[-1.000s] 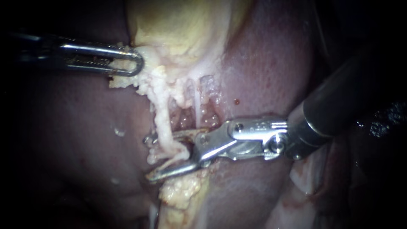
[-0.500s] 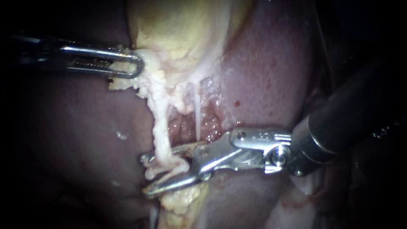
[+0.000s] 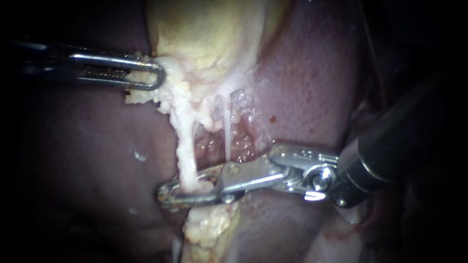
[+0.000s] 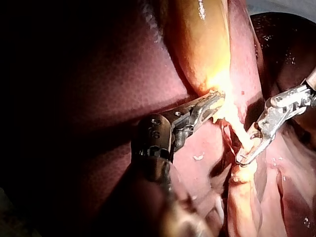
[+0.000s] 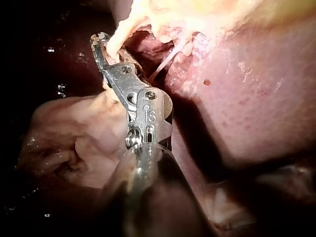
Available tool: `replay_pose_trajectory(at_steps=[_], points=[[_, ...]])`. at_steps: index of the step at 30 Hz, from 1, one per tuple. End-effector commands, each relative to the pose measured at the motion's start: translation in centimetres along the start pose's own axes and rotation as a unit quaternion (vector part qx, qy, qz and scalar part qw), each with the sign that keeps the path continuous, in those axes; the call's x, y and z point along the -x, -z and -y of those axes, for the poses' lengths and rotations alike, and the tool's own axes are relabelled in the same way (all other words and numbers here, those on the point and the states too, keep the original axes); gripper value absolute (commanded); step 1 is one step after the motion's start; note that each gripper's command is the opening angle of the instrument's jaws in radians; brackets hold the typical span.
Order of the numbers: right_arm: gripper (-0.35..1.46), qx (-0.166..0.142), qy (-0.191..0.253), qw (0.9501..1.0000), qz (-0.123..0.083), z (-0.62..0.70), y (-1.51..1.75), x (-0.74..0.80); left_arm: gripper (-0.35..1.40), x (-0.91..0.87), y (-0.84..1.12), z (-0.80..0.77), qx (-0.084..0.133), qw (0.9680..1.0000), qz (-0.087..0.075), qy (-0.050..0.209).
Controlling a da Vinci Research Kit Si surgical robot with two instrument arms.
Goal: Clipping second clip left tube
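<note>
The left tube is seen as a pale, lumpy string. In the endoscope view its long way runs up and down. Its top end is joined to the pale lumpy tissue under the yellow gallbladder. Its bottom end is caught in the jaws of the right instrument. The string is pulled straight and leans a little, with its top end tipped toward the jaws of the left instrument.

The right instrument's jaws are almost closed. They are laid across the tube, one jaw on each side, and both are pressed against it. The tube is squeezed between them around the middle of their length, and only a thin slit is left between the jaws. Whether a clip is held inside them cannot be told.

Just past the jaws, on the side away from the gallbladder, a pale fatty lump is found. Beside the tube, nearer the right instrument's hinge, a thin white strand is hung. It comes down to just above the hinge, outside the jaws.

The left instrument's jaws are closed on the pale lumpy tissue at the tube's top end, and that tissue is gripped from both sides. The dark red liver is spread behind everything.
</note>
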Motion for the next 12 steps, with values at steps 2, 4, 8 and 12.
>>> replay_pose_trajectory(at_steps=[2, 4, 8, 12], points=[[-0.35, -0.001, 0.001, 1.0, 0.0, -0.01, 0.01, 0.02, -0.35, 0.0, 0.0, 0.0, 0.0, 1.0, 0.0, 0.0], [-0.35, -0.002, 0.001, 1.0, 0.001, -0.01, 0.0, 0.03, -0.35, 0.0, 0.0, 0.01, 0.0, 1.0, 0.0, 0.0], [-0.35, -0.002, 0.002, 1.0, 0.002, -0.01, -0.01, 0.05, -0.35, 0.0, 0.0, 0.01, 0.0, 1.0, 0.0, 0.0], [-0.35, -0.002, 0.003, 1.0, 0.002, -0.03, -0.02, 0.07, -0.35, 0.0, 0.0, 0.02, 0.0, 1.0, 0.0, 0.0]])
